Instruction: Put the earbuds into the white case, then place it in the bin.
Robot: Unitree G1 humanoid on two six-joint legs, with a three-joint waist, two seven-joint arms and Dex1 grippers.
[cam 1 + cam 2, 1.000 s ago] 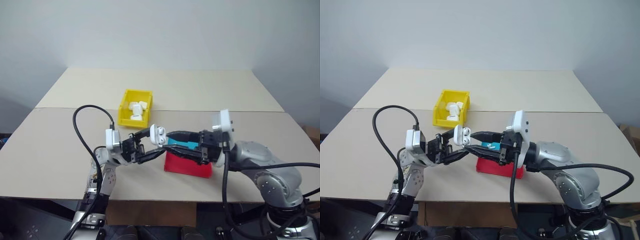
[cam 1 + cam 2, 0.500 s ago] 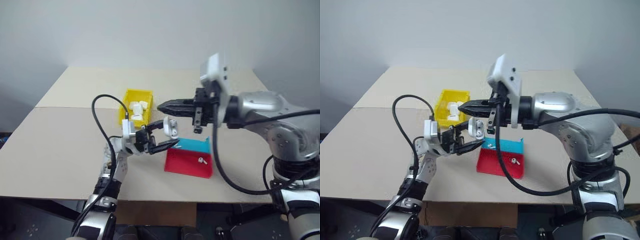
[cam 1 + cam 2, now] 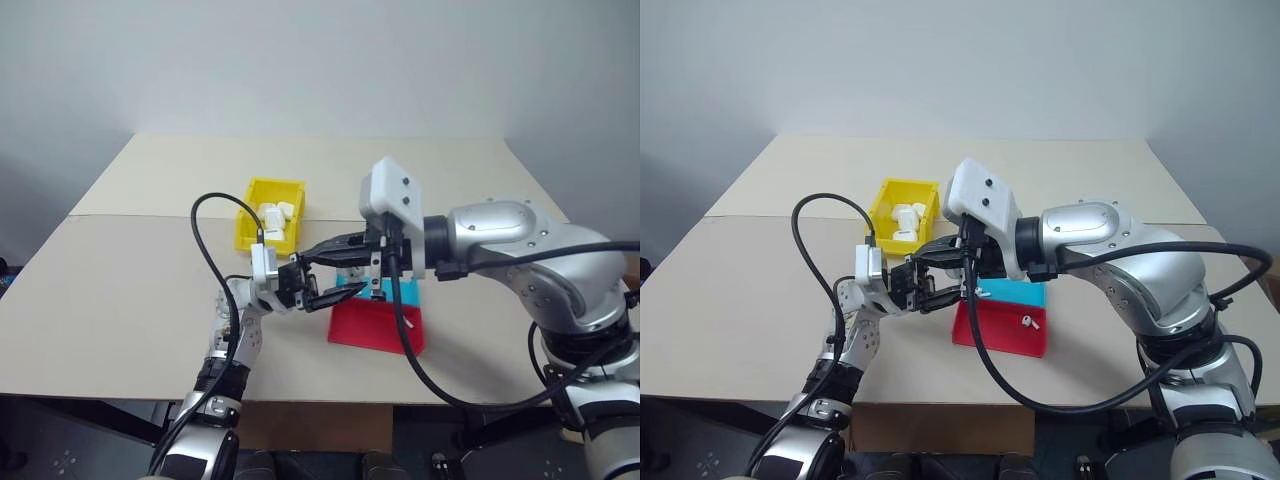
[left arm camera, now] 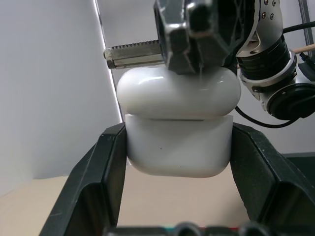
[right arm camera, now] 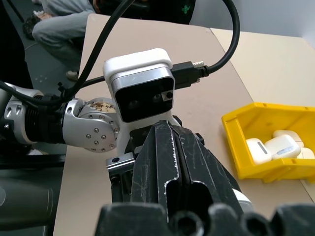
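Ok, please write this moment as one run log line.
left gripper: holding case | right gripper: shut, on lid | bin: holds cases

A pale beige table (image 3: 100, 290), seamed across its middle, stands against a plain light grey wall (image 3: 320, 60).

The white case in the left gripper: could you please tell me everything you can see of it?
The white case is small, glossy, rounded plastic, with a seam dividing its lid from its body. The lid is open. It sits upright between the left gripper's two black fingers, which clamp the body on both sides. The shut right gripper presses on top of the lid. The case is held in the air above the table, beside the red-and-blue tray.
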